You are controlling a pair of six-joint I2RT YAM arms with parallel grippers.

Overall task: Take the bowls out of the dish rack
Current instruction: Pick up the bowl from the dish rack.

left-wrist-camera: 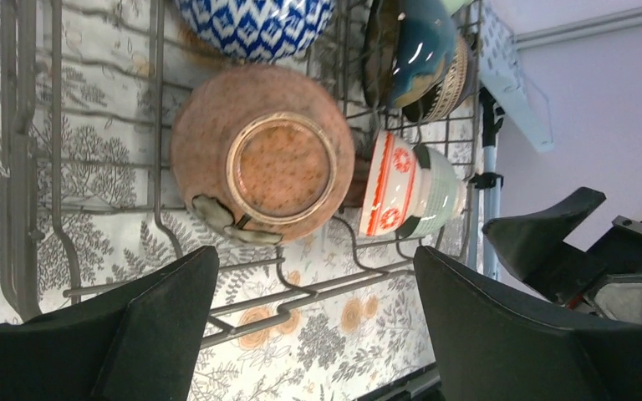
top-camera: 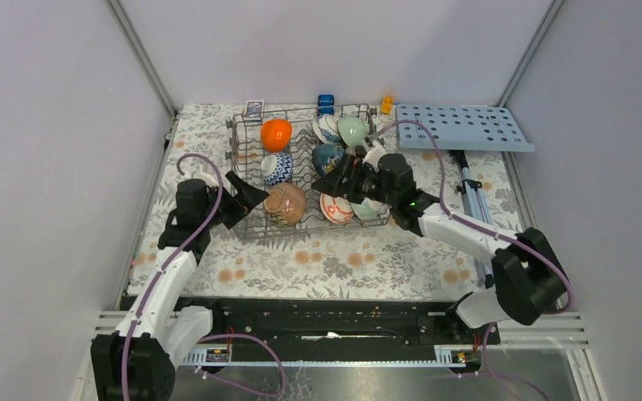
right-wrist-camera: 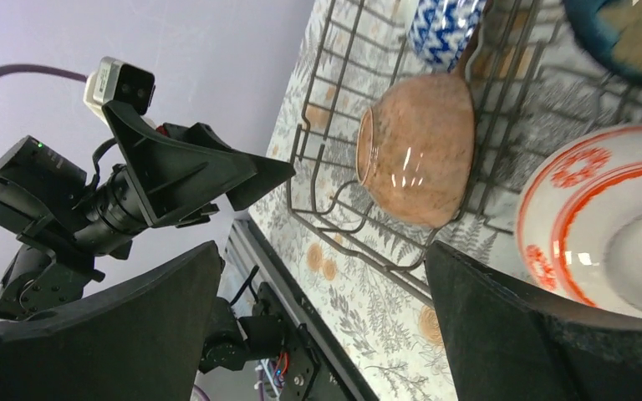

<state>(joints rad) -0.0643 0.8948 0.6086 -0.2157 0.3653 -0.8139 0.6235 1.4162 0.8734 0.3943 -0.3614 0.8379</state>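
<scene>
The grey wire dish rack (top-camera: 232, 149) stands at the back middle of the flowered table and holds several bowls. An orange bowl (top-camera: 276, 134), a blue-and-white one (top-camera: 277, 167) and a brown one (top-camera: 285, 204) fill its left row. A pale green bowl (top-camera: 353, 129), a dark blue one (top-camera: 328, 157) and a red-and-white one (top-camera: 337, 209) sit further right. My left gripper (top-camera: 247, 196) is open and empty just left of the brown bowl (left-wrist-camera: 263, 154). My right gripper (top-camera: 343, 180) hangs open over the rack's right half, with the red-and-white bowl (right-wrist-camera: 602, 217) beside its finger.
A light-blue board with holes (top-camera: 460, 127) lies at the back right, with a thin metal stand (top-camera: 470, 188) below it. A small blue object (top-camera: 326, 103), an orange one (top-camera: 386, 104) and a card (top-camera: 253, 107) sit behind the rack. Grey walls close in on both sides.
</scene>
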